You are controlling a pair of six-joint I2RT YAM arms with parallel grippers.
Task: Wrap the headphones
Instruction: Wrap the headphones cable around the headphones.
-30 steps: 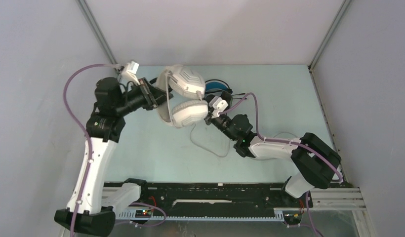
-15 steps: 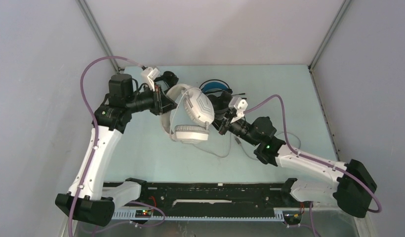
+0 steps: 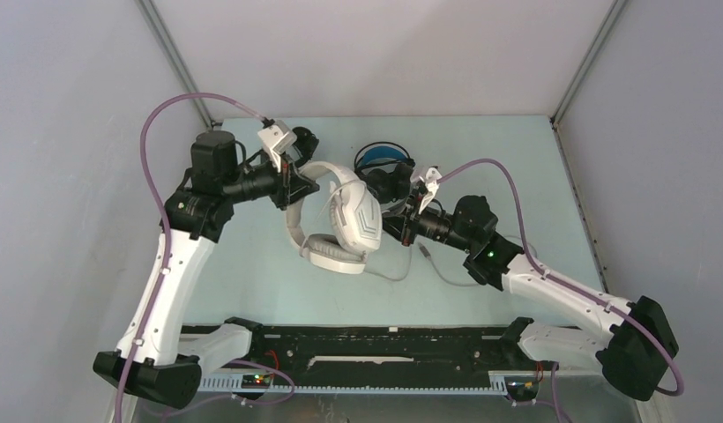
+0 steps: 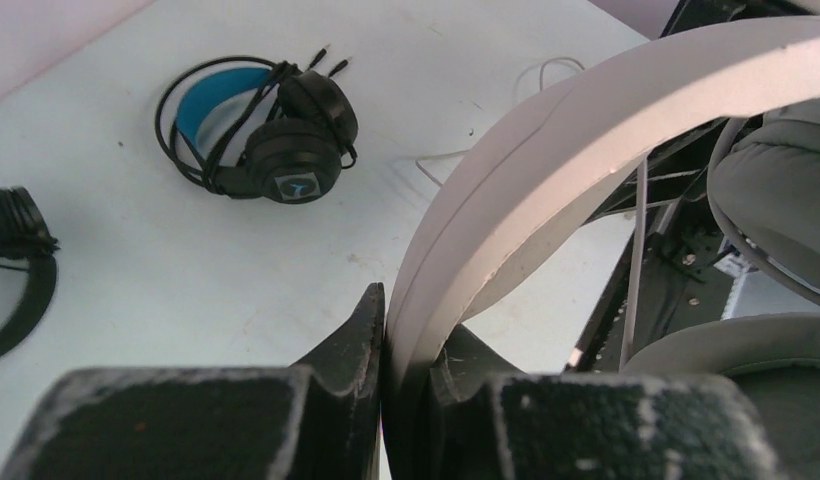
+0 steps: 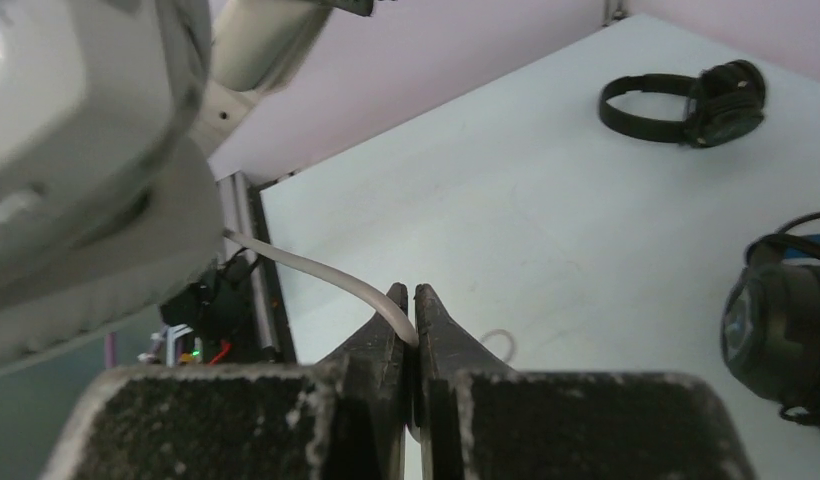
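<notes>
Top external view: white headphones (image 3: pixel 345 220) held over mid-table, left gripper (image 3: pixel 296 188) clamping the headband at their 10 o'clock, right gripper (image 3: pixel 404 227) pinching the cord (image 5: pixel 306 268) at their 3 o'clock

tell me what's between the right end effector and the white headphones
Only the white cable of the white headphones, pinched in the right end effector and arcing to an ear cup; the right wrist view shows it.
</notes>
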